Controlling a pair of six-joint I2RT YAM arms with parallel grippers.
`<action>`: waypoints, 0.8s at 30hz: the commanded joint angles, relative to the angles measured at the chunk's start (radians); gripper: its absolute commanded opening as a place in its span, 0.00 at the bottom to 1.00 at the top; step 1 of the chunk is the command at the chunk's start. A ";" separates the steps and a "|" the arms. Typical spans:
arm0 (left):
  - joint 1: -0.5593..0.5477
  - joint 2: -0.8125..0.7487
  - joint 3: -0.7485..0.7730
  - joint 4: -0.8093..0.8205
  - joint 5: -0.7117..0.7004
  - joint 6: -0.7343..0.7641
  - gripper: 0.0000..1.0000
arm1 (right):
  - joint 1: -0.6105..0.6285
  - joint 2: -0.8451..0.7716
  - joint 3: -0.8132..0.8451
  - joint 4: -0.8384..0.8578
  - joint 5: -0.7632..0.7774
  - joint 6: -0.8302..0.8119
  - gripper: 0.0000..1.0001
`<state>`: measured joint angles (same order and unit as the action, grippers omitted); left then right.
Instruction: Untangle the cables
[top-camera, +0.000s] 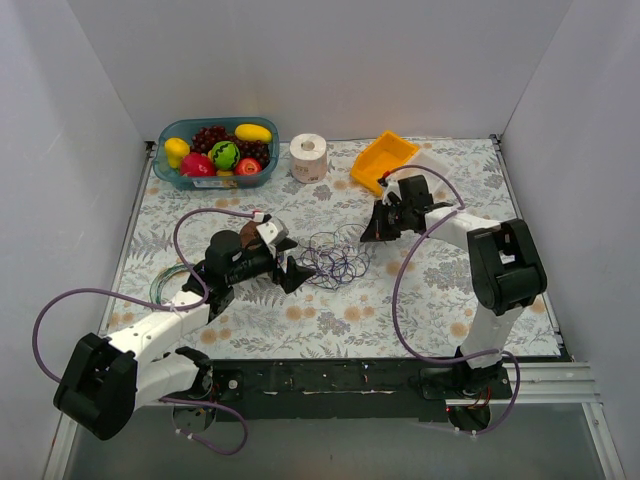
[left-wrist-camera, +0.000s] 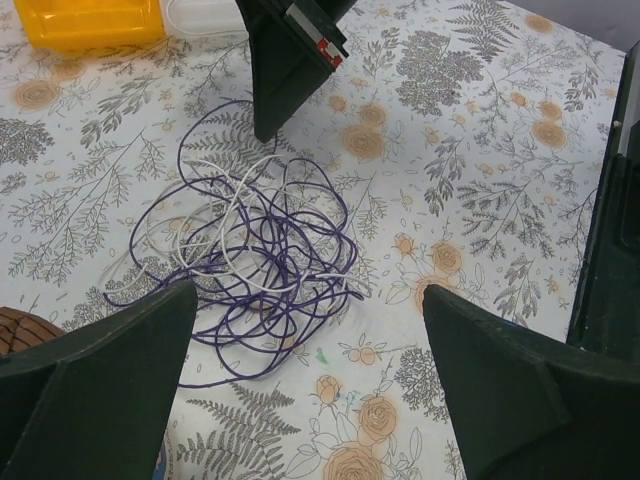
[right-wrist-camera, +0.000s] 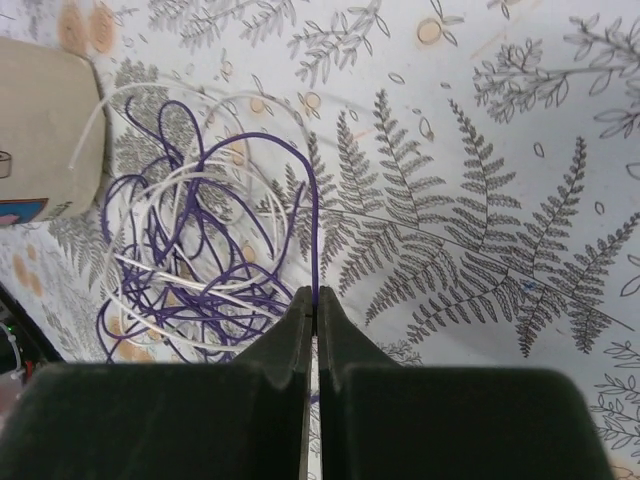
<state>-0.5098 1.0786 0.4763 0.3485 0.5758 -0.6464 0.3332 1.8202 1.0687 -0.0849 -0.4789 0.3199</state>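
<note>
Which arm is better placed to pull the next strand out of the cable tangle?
Right. The right fingers are shut on a purple strand of the cables, ready to draw it out. The left fingers are open near the tangle, holding nothing.

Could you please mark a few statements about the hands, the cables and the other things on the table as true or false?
1. The right hand is shut on a purple strand of the cables. True.
2. The left hand is clamped on the cables. False: it is open beside the tangle.
3. The toilet roll stands between the fruit basket and the yellow scoop. True.
4. The cables lie in the fruit basket. False: they lie on the floral tablecloth, between the two hands.
</note>
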 joint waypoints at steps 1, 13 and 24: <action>-0.003 -0.032 -0.021 0.035 -0.011 -0.012 0.96 | 0.006 -0.088 0.062 0.040 -0.037 -0.040 0.01; -0.002 -0.039 -0.033 0.046 -0.021 0.001 0.96 | 0.208 -0.406 0.307 -0.090 0.014 -0.358 0.01; -0.003 -0.045 -0.028 0.033 -0.021 0.024 0.96 | 0.273 -0.562 0.516 0.063 -0.049 -0.389 0.01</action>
<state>-0.5098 1.0622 0.4488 0.3752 0.5610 -0.6434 0.5945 1.2869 1.4921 -0.1242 -0.4870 -0.0448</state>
